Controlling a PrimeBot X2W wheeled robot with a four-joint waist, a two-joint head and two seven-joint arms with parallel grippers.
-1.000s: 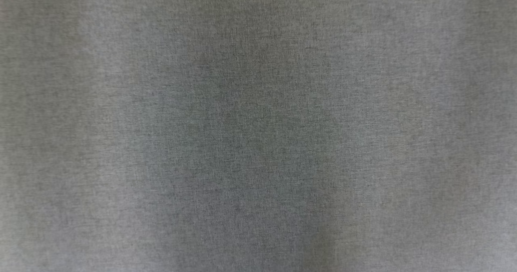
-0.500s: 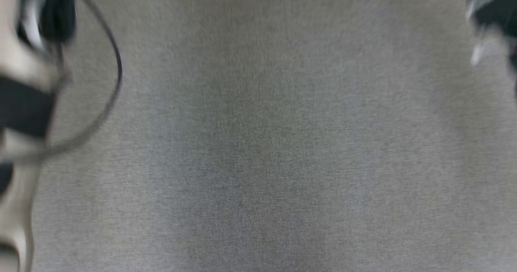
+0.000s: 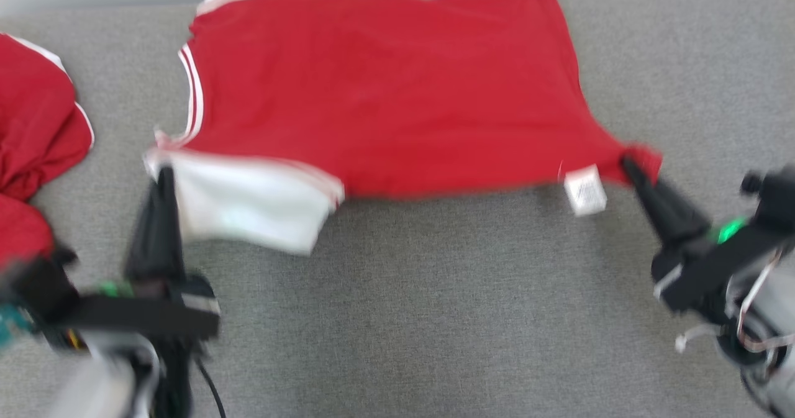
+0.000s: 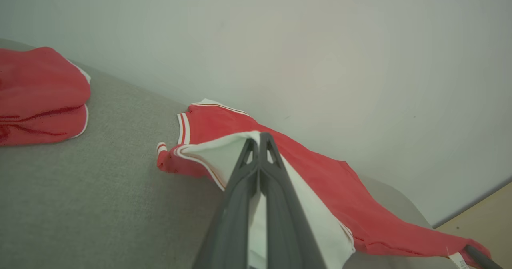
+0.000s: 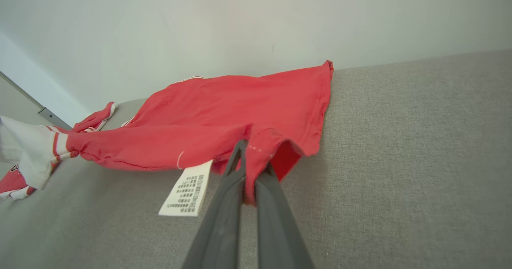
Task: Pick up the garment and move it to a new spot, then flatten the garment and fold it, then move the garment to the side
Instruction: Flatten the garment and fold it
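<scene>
The garment (image 3: 385, 89), red with white striped trim and a white panel, lies spread out along the far edge of the grey cushion (image 3: 435, 318). Its far side runs up against the pale wall (image 4: 320, 41) behind that edge. It stretches crosswise, with the white panel toward the cushion's left and the plain red hem toward its right.

The left gripper (image 3: 164, 172) has its two dark fingers pressed together on the white panel at the garment's near left corner, and white cloth drapes down between and around them. The right gripper (image 3: 627, 163) is clamped on the red hem at the near right corner, where the cloth bunches into a small fold between the fingers. The garment's near edge hangs between the two grips. A white label (image 3: 585, 189) printed with dark text dangles from the hem just beside the right gripper, on its inner side.

A second red garment (image 3: 31, 113), also edged in white, lies in a heap at the cushion's left edge, well apart from the spread one. In the left wrist view, a strip of tan floor (image 4: 480, 209) shows beyond the cushion's right end. The head view is somewhat blurred.
</scene>
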